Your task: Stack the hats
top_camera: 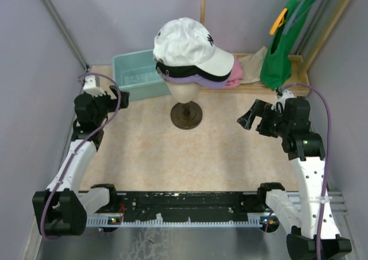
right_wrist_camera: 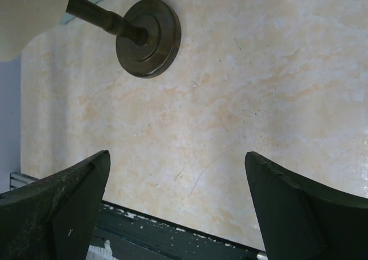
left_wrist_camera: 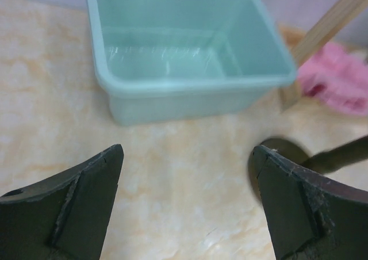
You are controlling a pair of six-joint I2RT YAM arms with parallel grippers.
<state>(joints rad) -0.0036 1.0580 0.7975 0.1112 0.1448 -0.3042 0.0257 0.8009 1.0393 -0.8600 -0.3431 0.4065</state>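
The hats sit piled on a cream mannequin head (top_camera: 184, 91) on a dark round stand (top_camera: 186, 117). The white cap with a dark logo (top_camera: 187, 44) is on top, a black cap (top_camera: 172, 72) shows under it, and a purple brim (top_camera: 208, 82) sticks out below. My left gripper (top_camera: 118, 96) hangs open to the left of the stand, empty, over bare tabletop (left_wrist_camera: 187, 152). My right gripper (top_camera: 247, 119) is open and empty to the right of the stand (right_wrist_camera: 177, 155). Both wrist views catch the stand's base (left_wrist_camera: 282, 152) (right_wrist_camera: 148, 37).
A teal plastic bin (top_camera: 135, 73) (left_wrist_camera: 184, 58) stands at the back left, just ahead of my left gripper. A pink cloth (top_camera: 236, 70) (left_wrist_camera: 339, 81) lies behind the stand. A green sleeveless top (top_camera: 280, 47) hangs at the back right. Grey walls close both sides.
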